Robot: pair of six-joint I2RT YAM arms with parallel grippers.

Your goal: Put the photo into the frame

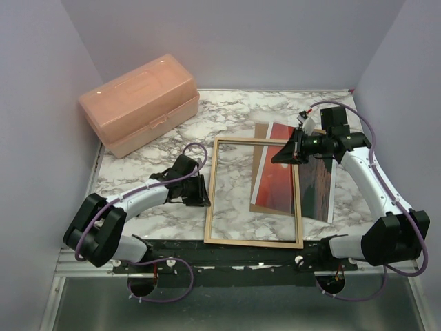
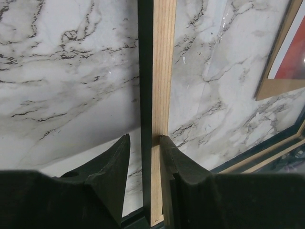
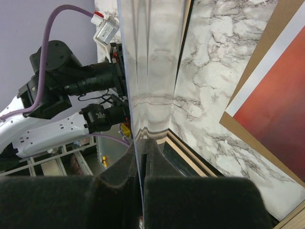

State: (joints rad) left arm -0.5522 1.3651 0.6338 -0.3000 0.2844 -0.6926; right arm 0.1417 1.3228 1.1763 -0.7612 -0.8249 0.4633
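Tan wood frame [image 1: 253,243] has its left rail between the spread left gripper [image 2: 144,138]; right gripper [image 3: 142,145] pinches a clear sheet [image 3: 147,62].

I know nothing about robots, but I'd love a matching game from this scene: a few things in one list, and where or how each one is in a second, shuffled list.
Things:
1. pink box
2. photo
3. frame
4. right tool

Places or states:
A. lying flat in the middle, tan wood side up
B. shut on a clear sheet
C. at the back left, apart from the rest
D. lying on a brown board, right of the middle

Pairs: 1-C, 2-D, 3-A, 4-B
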